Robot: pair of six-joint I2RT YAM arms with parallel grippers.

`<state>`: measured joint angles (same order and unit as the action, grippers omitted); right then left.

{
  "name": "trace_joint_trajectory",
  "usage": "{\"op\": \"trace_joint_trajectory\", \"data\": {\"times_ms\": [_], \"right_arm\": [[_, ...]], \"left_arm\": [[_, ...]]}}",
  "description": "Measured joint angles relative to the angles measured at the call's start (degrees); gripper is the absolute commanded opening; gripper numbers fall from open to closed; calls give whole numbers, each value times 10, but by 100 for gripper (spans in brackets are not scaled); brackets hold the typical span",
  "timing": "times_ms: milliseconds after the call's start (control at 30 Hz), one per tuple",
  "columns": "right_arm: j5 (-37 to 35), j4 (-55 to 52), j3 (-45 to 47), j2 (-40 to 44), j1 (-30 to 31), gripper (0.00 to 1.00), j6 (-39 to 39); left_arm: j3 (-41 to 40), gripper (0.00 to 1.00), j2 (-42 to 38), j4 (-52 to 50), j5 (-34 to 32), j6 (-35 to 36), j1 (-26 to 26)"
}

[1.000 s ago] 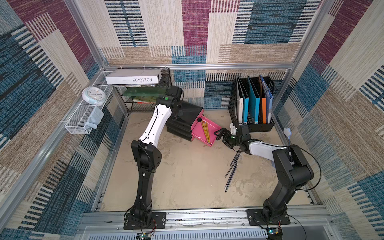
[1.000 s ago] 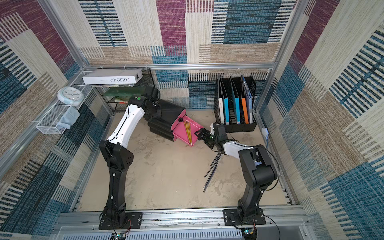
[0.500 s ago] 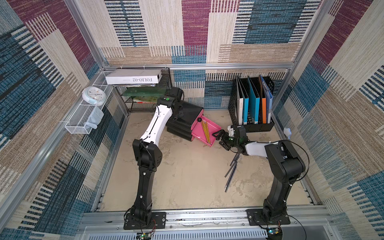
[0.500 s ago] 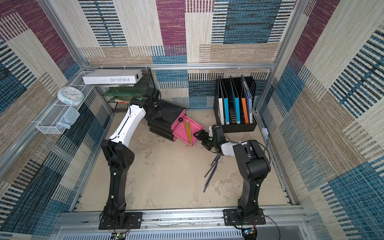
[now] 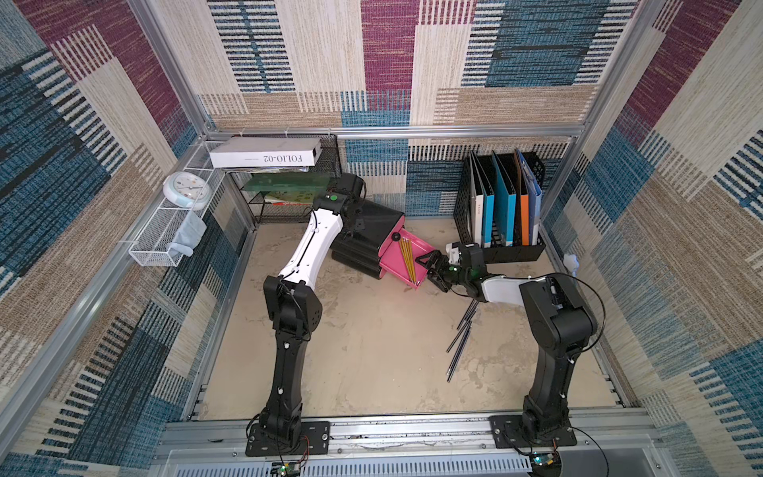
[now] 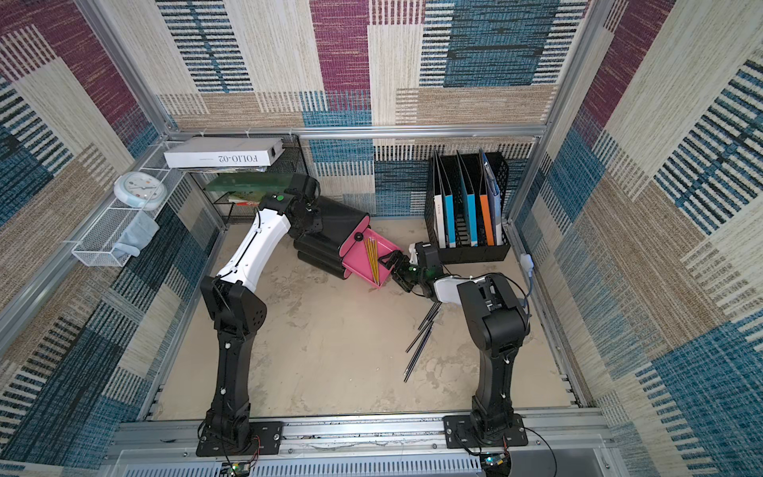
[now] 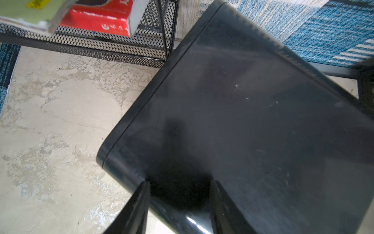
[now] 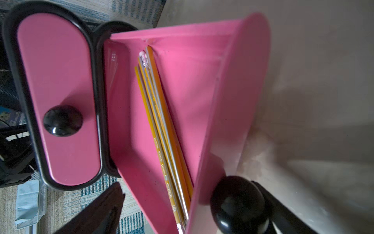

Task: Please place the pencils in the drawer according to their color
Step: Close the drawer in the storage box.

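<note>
Both top views: the right gripper (image 5: 429,270) hangs low at the front of the open pink drawer (image 5: 390,264), jaws spread wide and nothing in them. Just ahead of it, inside that drawer, lie the yellow pencils (image 5: 406,258). Behind it, back toward its own arm, the dark pencils (image 5: 460,336) lie loose on the tabletop (image 5: 371,351), well apart from the drawer. No green ones show anywhere.

Left wrist view: the left gripper (image 7: 181,184) sits right on the black cabinet (image 7: 242,121), fingers about half apart near a side edge. It reads as a brace, not a pinch.

Right wrist view, and here's the detail: the drawer's black knob (image 8: 236,204) sits between the gripper's spread fingers, hard by one of them and unclamped. The yellow bundle lies diagonally along the drawer floor, just beyond the knob. Beside the open drawer is a closed pink drawer front (image 8: 58,60).

So I'd call it: yellows sorted, and this drawer is due to be shut. The next move needs a squeeze on the knob or a push on the front, straight along the slide, while the left holds the cabinet steady. After that, it's the dark pencils' turn.
</note>
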<state>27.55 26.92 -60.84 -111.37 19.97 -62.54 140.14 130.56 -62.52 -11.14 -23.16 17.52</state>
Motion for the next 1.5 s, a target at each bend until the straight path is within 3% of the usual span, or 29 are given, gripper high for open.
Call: {"op": "trace_joint_trajectory", "data": {"times_ms": [633,1033,1100,1233,1333,1400,1500], "right_arm": [[5,-7,-147,-71,47,99,-45],[-9,-37,-47,23,43,99,-16],[-12,-33,-30,35,43,85,-16],[-16,-21,-10,40,42,43,-26],[-15,-6,-8,33,42,21,-41],[-14,3,-10,23,42,12,-49],[-10,11,-21,7,42,10,-58]], "left_arm": [[-18,46,-6,12,-16,2,7],[-20,44,-7,16,-21,7,11],[-20,42,-7,16,-21,7,11],[-20,39,-7,16,-20,11,11],[-21,38,-7,16,-20,13,11],[-21,37,-7,17,-20,13,11],[-22,37,-6,17,-20,15,11]]}}
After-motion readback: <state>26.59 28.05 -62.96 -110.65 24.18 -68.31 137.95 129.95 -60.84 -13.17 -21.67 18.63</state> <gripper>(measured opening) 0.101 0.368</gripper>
